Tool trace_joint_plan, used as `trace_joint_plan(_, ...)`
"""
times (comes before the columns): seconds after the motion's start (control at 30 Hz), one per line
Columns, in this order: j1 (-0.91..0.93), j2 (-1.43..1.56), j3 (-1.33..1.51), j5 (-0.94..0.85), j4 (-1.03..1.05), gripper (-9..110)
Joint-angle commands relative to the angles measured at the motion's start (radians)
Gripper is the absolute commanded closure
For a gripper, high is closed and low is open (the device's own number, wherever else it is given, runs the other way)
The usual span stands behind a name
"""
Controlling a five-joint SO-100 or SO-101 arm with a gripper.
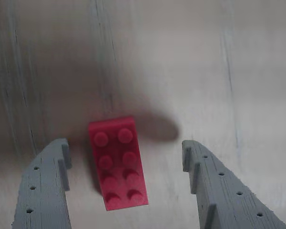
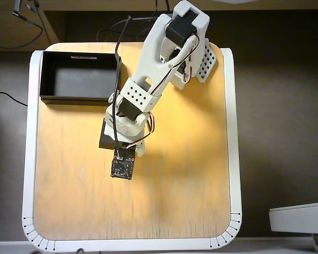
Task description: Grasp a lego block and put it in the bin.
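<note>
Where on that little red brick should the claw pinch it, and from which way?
Probably across the two long smooth sides of the lego block, coming straight down from above. It lies flat, studs up, and the open gripper already has one finger on each side in the wrist view.

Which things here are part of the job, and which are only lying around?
Part of the job:
- lego block, lying between the open claw's fingers in the wrist view
- bin, at the table's far left corner in the overhead view

Only lying around:
- cables beside the table
</note>
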Motion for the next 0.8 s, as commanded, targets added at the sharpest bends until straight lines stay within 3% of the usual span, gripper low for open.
trace_joint_plan(0.0, 0.009, 0.002, -0.106, -0.006, -0.020, 78)
trace_joint_plan(0.77, 0.014, -0.023, -0.089, -0.058, 0.041, 78)
